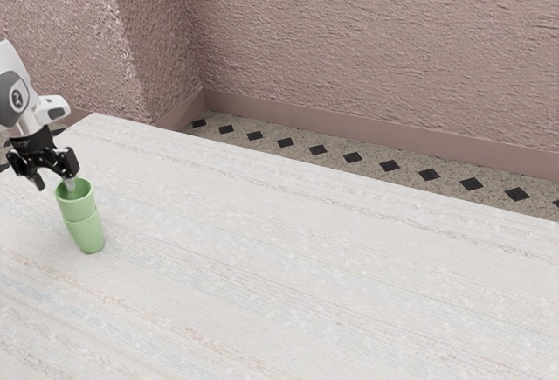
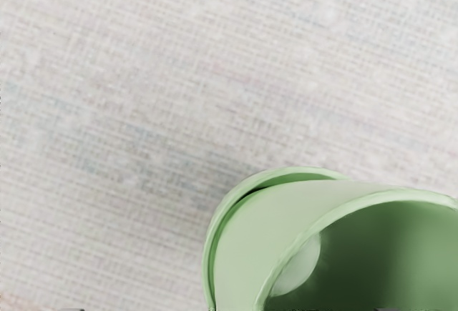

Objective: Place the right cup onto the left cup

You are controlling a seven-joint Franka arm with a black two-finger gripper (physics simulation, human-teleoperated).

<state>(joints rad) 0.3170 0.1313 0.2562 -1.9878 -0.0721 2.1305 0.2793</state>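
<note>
**Two green cups found stacked, one upon the other, at the exterior view's left**

Cups, count two. The upper cup [image 1: 77,206] sits in the mouth of the lower cup [image 1: 88,238], its mouth upward and its wall showing above the lower rim. The lower cup stands on the table [image 1: 288,266], toward the exterior view's left.

Gripper, count one. The gripper [image 1: 55,183] is at the top of the stack, with its two fingers [image 1: 69,163] standing wide apart and nothing clamped between them. One fingertip is at the mouth of the upper cup; the other is outside it, to the exterior view's left.

Surroundings: one table, light and streaked. Past its far edge lies a speckled floor [image 1: 371,169] bearing one row of black diamonds [image 1: 352,157], at least eleven counted. Farther off are three pinkish wall faces [image 1: 376,39] meeting at one outer and one inner corner.
</note>
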